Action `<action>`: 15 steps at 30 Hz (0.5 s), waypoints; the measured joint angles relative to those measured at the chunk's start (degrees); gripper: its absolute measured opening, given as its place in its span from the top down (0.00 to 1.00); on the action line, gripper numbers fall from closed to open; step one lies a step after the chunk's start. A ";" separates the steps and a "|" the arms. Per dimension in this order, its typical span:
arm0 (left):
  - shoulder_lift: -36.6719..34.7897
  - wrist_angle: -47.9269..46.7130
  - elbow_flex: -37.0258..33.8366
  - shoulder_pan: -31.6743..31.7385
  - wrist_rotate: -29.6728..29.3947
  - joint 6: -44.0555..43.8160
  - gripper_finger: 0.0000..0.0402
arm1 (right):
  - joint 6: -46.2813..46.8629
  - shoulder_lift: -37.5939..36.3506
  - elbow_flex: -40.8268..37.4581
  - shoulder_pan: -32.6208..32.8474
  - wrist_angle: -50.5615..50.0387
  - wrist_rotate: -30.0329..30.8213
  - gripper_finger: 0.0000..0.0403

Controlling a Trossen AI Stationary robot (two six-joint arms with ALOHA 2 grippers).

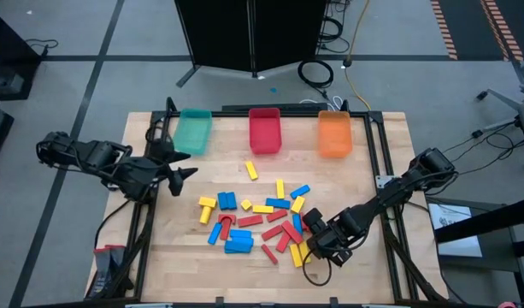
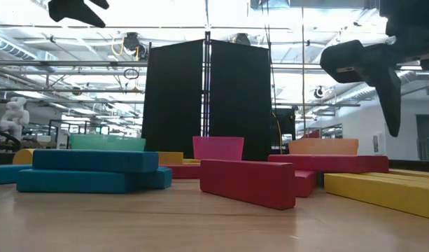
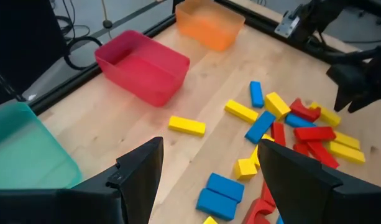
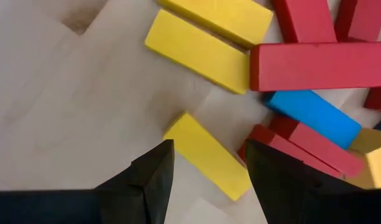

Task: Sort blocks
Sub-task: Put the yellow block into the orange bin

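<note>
Hovering low over the pile's near-right edge, the right gripper [image 4: 206, 171] spreads its empty fingers astride a yellow bar [image 4: 209, 155], apparently lining up a pick, while blocks [image 1: 257, 221] lie mid-table and the left gripper [image 1: 178, 162] waits open, empty, beside the teal bin [image 1: 193, 131].

two dark, near-black robot arms, built of chunky rounded joint housings linked by short segments. the left arm [image 1: 91, 158] ends in a left gripper [image 1: 183, 163] with two tapering, pointed black fingers [image 3: 140, 171] whose matte faces are flat and angular. the right arm [image 1: 407, 184] carries black cables along its length, one hanging in a loop beside its wrist, and a small pale metal fitting shows near its base. its right gripper [image 1: 311, 224] has the same wedge-shaped black fingers [image 4: 146, 177], smooth and unmarked, rising from a broad dark block at the wrist.
</note>
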 joint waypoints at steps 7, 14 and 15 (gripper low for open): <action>1.58 -0.02 0.00 0.00 0.32 -0.02 0.33 | -6.37 2.82 0.00 0.94 -0.16 0.28 0.52; 1.94 -0.03 0.00 0.00 1.40 0.00 0.33 | -11.17 5.26 0.00 1.33 -0.99 1.88 0.52; 1.94 -0.02 0.00 0.00 1.40 0.01 0.33 | -11.78 5.63 0.00 1.32 -1.16 1.96 0.52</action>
